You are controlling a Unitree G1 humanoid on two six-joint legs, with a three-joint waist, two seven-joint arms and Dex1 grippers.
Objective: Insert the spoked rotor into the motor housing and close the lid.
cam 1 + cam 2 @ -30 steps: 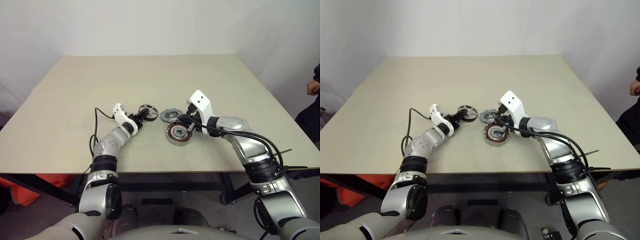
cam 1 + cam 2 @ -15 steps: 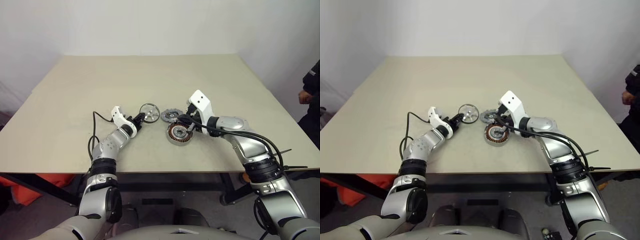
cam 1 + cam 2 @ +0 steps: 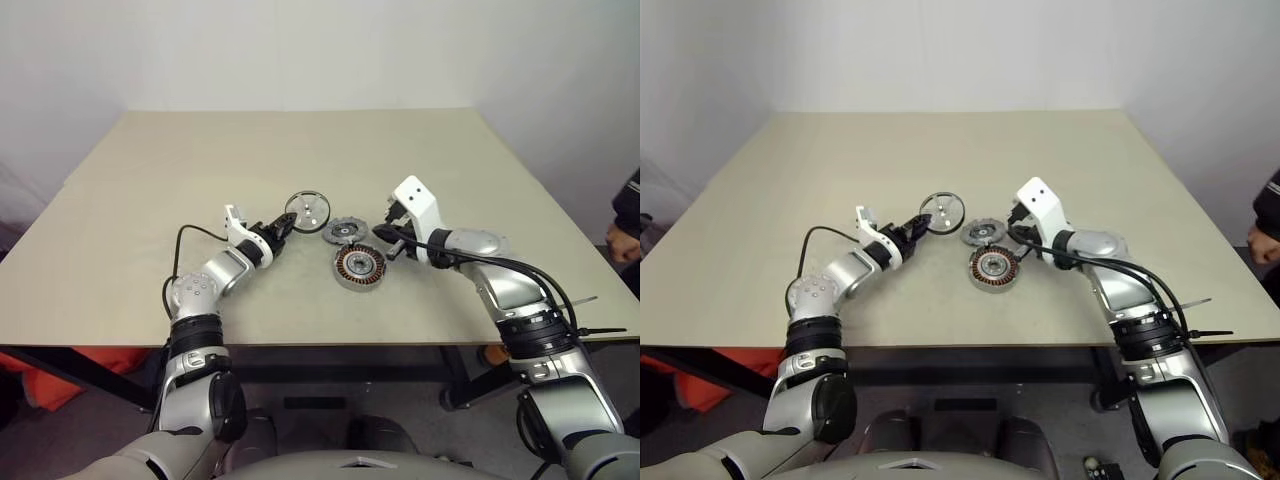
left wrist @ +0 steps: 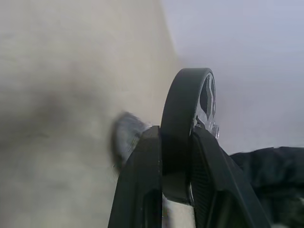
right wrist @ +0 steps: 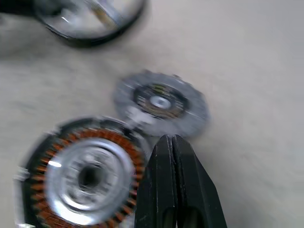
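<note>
Rotor (image 3: 305, 209) lifted off the table (image 3: 150, 180), just left of frame centre in the left eye view, pinched edge-on by the left gripper (image 3: 283, 225). Seen in the left wrist view as a dark rim (image 4: 183, 118) clamped between the two black fingers (image 4: 142, 190), bright spokes showing on one face.

Motor housing (image 3: 359, 265) lying flat on the table near frame centre, slightly right of and below the rotor; copper windings ringed around a silver hub, open face up. Toothed grey disc (image 3: 344, 231), probably the lid, resting just above the housing, close beside it and seemingly overlapping its rim in the right wrist view. Right gripper (image 3: 394, 240) hovering just right of the housing, fingers pressed together on nothing.

Judged stiff and fairly heavy for its size: metal rim, rigid spokes, nothing that gives under pressure. Smooth rim likely slippery, so best kept across the rim's thickness as now, well seated between the pads, away from the thin spokes. Likely magnetic pull near the windings; a snap or tilt on the way in to be expected. Needs turning flat before lowering over the hub. Housing probably wants steadying by its outer wall.
</note>
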